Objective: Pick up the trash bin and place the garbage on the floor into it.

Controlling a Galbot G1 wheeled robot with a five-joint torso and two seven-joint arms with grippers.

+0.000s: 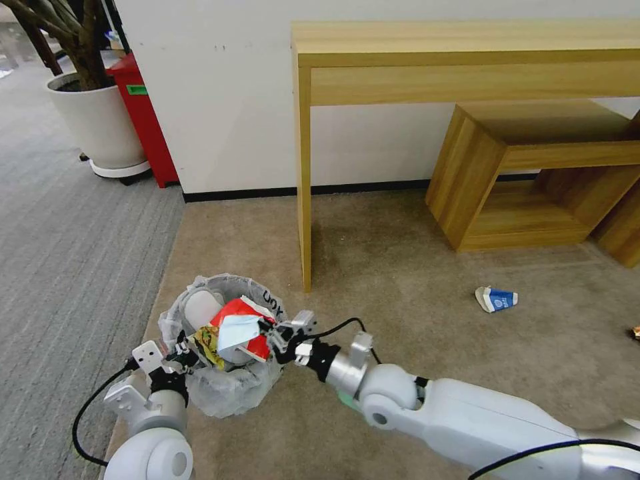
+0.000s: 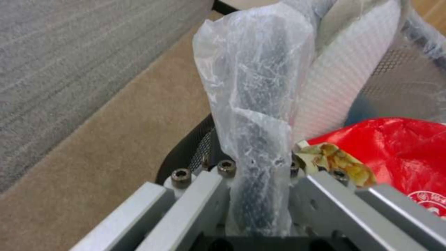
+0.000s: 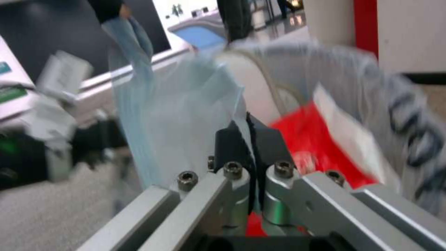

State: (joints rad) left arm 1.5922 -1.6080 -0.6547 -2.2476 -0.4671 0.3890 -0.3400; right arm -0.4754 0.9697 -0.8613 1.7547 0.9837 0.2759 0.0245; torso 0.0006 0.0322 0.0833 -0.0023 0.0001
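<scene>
Beige carpet (image 1: 400,293): left gripper (image 1: 179,352) clamps trash bin (image 1: 230,387); right gripper (image 1: 272,331) pinches blue mask (image 1: 237,331).

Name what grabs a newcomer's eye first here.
The trash bin held on the beige carpet by the left gripper, clamped on its bagged rim, stuffed with red snack bags. The right gripper holds a pale blue mask over it. A paper cup lies near the desk.
</scene>
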